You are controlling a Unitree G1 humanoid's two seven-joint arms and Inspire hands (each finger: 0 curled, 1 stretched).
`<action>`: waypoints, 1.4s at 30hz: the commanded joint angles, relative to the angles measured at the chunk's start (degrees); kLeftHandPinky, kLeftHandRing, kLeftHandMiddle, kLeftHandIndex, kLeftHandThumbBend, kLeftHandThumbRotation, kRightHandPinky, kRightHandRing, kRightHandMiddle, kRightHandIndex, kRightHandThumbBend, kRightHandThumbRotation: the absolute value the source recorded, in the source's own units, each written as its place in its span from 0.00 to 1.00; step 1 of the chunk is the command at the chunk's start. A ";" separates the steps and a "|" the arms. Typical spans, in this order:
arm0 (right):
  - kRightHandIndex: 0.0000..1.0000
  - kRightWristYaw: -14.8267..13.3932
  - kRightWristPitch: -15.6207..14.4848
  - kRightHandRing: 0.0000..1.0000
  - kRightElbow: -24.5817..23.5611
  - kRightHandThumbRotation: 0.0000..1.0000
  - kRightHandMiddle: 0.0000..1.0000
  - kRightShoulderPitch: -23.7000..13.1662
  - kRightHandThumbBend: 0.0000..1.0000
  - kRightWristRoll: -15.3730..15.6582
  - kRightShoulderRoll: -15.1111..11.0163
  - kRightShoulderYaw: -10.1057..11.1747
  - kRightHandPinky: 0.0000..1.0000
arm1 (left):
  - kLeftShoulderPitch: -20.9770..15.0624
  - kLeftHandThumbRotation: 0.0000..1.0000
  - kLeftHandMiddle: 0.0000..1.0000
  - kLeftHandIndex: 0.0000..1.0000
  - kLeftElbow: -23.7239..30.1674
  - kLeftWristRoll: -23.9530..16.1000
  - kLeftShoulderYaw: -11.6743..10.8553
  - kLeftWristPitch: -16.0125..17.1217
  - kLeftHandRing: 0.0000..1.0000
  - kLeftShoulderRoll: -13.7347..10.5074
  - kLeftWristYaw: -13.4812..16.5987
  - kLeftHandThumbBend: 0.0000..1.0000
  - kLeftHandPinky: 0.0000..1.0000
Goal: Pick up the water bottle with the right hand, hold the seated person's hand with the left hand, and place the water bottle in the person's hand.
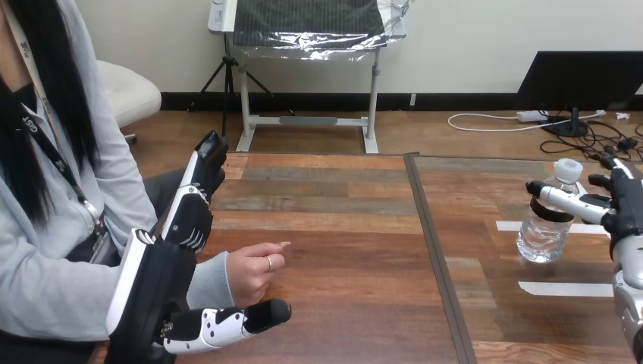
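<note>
Head view. Left hand sits nearest the camera, low at the table's left edge. Its fingers are straight and together, pointing up and away. Its thumb sticks out toward the table's middle, well apart from them. The person's hand lies in the gap between thumb and fingers, loosely closed, with one finger pointing across the wooden table. Nothing is curled round it, and I cannot tell whether it touches.

Water bottle: upright on the table's right part, base down beside white tape strips, white cap on. Right hand is at it from the right edge. One digit crosses the bottle's front just under the shoulder and the other fingers rise behind it. I read this as a hand open round the upper body, not yet closed on it. The bottle is not yet lifted, as far as I can judge.

Handling, as judgement:
- The bottle is clear thin plastic that looks mostly full, so fairly heavy for its size and top-steady only if kept upright.
- The wall is smooth and will give under a hard squeeze.
- A hold lower down, round the mid-body, would slip less than one near the tapering shoulder.
- The bottle is well apart from the person's hand, so the carry goes across the table.
</note>
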State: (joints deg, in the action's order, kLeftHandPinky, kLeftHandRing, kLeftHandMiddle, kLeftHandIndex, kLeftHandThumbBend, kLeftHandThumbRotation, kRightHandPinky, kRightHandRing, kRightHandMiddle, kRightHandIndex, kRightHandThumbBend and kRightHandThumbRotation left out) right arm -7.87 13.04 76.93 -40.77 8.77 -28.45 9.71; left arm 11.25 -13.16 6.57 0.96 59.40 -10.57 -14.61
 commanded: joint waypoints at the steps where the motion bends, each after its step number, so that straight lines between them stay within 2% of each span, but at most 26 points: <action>1: 0.96 0.20 0.13 0.82 -0.22 0.26 0.89 -3.12 0.84 0.29 0.88 -0.57 0.73 | -1.40 0.47 1.00 0.99 3.16 0.92 -0.41 0.05 1.00 -0.45 -0.06 1.00 0.99; 15: 0.96 1.21 -0.32 0.84 -0.01 0.27 0.90 -3.45 0.84 0.09 1.38 -0.35 0.78 | -0.60 0.47 1.00 1.00 4.43 1.87 -0.34 -0.96 1.00 -0.88 -0.97 1.00 1.00; 22: 0.95 0.88 -1.64 0.86 0.10 0.27 0.89 -4.23 0.84 0.65 1.61 -0.78 0.80 | -0.17 0.46 1.00 1.00 4.95 2.14 -0.41 -1.38 1.00 -0.88 -1.16 1.00 1.00; 31: 0.92 0.45 -2.77 0.83 0.15 0.29 0.86 -4.96 0.86 1.33 1.89 -1.21 0.76 | 0.22 0.46 1.00 1.00 4.89 2.12 -0.58 -1.17 1.00 -0.83 -1.32 1.00 1.00; 39: 0.91 1.00 -3.60 0.83 0.24 0.29 0.85 -5.42 0.87 0.81 2.20 -0.55 0.76 | 0.56 0.44 1.00 1.00 4.83 2.95 -0.42 -0.79 1.00 -1.06 -1.96 1.00 1.00; 42: 0.91 0.37 -3.80 0.83 0.30 0.30 0.85 -5.52 0.86 1.55 2.19 -1.18 0.77 | 0.75 0.44 1.00 1.00 4.98 3.24 -0.48 -0.80 1.00 -1.15 -2.21 1.00 1.00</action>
State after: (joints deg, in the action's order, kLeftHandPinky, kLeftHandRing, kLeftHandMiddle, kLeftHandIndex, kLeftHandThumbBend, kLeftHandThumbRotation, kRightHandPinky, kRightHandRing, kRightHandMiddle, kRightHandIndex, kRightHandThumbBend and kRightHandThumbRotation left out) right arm -6.95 9.26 77.27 -40.79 9.94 -26.56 8.98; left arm 13.48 -10.90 8.71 0.88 58.04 -10.83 -16.41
